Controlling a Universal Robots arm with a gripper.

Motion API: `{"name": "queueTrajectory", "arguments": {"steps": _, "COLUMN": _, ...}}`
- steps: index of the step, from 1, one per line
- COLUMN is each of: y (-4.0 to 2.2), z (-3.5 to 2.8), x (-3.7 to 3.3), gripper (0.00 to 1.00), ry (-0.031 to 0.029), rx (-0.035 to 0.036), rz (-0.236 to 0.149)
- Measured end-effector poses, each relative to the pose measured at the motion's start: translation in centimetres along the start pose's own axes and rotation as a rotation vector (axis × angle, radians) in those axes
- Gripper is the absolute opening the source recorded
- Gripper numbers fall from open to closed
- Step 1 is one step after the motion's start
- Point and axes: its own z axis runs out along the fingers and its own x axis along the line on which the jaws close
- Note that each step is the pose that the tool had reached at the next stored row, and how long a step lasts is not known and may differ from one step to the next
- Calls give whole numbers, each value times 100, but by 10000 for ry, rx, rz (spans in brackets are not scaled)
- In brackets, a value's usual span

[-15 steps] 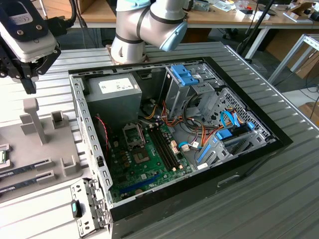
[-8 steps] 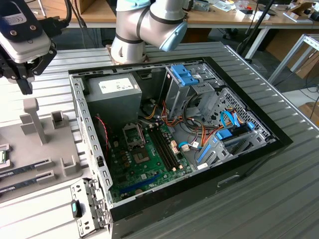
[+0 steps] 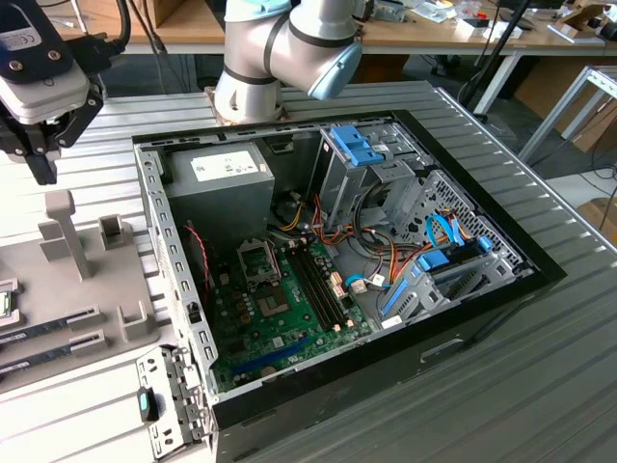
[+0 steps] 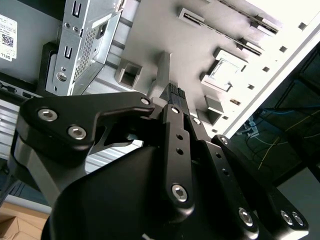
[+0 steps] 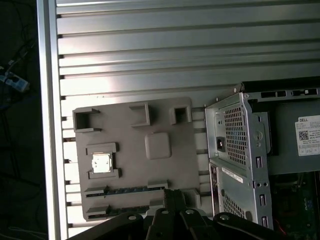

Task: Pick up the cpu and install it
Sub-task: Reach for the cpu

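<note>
tool (image 5: 173, 194) pressed together and empty, cpu (image 5: 102, 162) apart from it on grey tray (image 5: 125, 135)

In the exterior view the light is soft and even, falling from above. The ribbed counter (image 3: 540, 367) reads pale and bright, and the arm (image 3: 289, 39) carries a mild sheen. Inside the case (image 3: 366, 371) it is dimmer, with shade pooled under the walls.

In the second wrist view the tool (image 4: 175, 95) is dark, with small glints on its screws. The tray (image 4: 150, 30) washes out to white towards the counter's edge; past that edge all is murky.

In the first wrist view bright bands run along the counter's ribs, the cpu (image 5: 102, 162) glares white, and beyond the counter's edge it is near black.
</note>
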Motion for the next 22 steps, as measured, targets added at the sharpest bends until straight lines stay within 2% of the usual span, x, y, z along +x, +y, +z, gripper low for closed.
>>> {"name": "queueTrajectory", "arguments": {"steps": 22, "y": -11, "z": 18, "x": 131, "gripper": 11, "ry": 0, "rx": 0, "rz": 0}}
